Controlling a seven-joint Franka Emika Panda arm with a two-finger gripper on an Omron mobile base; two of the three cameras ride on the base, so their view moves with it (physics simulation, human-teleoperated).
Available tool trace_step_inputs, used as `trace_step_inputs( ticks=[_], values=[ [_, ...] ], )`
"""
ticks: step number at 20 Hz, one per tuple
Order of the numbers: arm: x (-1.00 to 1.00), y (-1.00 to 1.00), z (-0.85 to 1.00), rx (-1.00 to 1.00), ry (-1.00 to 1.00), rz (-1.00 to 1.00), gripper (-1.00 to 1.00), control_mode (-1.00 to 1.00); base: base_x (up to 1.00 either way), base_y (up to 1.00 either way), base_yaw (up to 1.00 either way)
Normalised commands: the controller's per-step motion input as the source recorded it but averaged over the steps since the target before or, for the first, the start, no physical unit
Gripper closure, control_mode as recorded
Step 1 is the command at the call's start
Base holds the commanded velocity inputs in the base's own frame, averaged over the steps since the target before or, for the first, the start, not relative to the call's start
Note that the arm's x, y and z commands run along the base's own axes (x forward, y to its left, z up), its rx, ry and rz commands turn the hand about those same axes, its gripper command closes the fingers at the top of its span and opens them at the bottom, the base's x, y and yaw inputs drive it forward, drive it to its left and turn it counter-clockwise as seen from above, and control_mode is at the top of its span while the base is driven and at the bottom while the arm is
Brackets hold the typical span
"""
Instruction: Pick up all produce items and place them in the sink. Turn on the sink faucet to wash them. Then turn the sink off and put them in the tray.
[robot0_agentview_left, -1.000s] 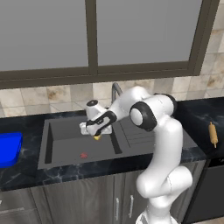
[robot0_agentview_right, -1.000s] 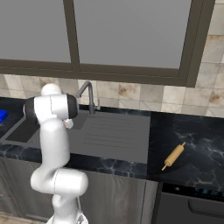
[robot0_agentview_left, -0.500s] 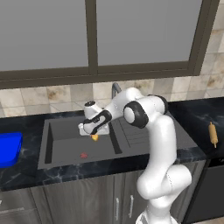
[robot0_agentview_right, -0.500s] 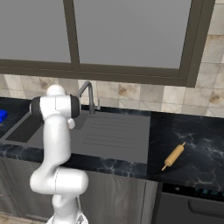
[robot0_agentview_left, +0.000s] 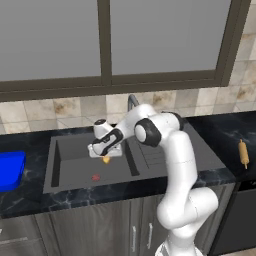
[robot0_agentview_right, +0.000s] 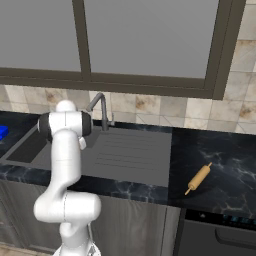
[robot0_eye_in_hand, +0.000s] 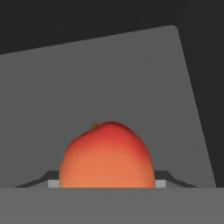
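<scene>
- Gripping the fruit (robot0_eye_in_hand: 107, 156) across its widest part, the gripper (robot0_agentview_left: 106, 157) is seen clenched on it, one finger at each flank, the stem nub pointing to 12 o'clock in the hand view.
- A light, firm, smooth-skinned fruit is judged: roundness makes it prone to rolling out of a shallow pinch, and the skin could bruise under hard squeezing, so a moderate hold at the equator is judged best.
- A sliver of yellow is shown below the fingers in the left base view, hanging above the sink (robot0_agentview_left: 70, 172) floor, not resting on it.
- A small reddish spot (robot0_agentview_left: 95, 177) is noted on the basin floor at about 7 o'clock from the gripper; what it is cannot be told.
- Reaching from the shoulder towards 9 o'clock, the arm is held bent at the elbow, hand pitched down over the basin.
- The faucet (robot0_agentview_right: 99, 107) stands beyond at the sink's back edge.
- The tray (robot0_agentview_left: 10, 170) lies well apart, at 9 o'clock on the counter.
</scene>
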Motion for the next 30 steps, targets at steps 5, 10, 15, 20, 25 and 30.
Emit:
trace_step_inputs(
  ticks=[5, 10, 15, 20, 25, 30],
  values=[
    [0.03, 0.01, -0.21, 0.0, 0.08, 0.0, 1.0, -1.0, 0.0, 0.0, 0.0],
    [0.08, 0.0, -0.26, 0.0, 0.06, 0.0, 1.0, -1.0, 0.0, 0.0, 0.0],
    [0.07, 0.01, -0.24, 0.0, 0.03, 0.0, 1.0, -1.0, 0.0, 0.0, 0.0],
    [0.09, 0.05, -0.19, 0.0, 0.02, 0.0, 1.0, -1.0, 0.0, 0.0, 0.0],
    [0.12, 0.06, -0.25, 0.0, 0.08, 0.0, 1.0, -1.0, 0.0, 0.0, 0.0],
    [0.19, 0.09, -0.29, 0.0, 0.1, 0.0, -1.0, -1.0, 0.0, 0.0, 0.0]
  ],
)
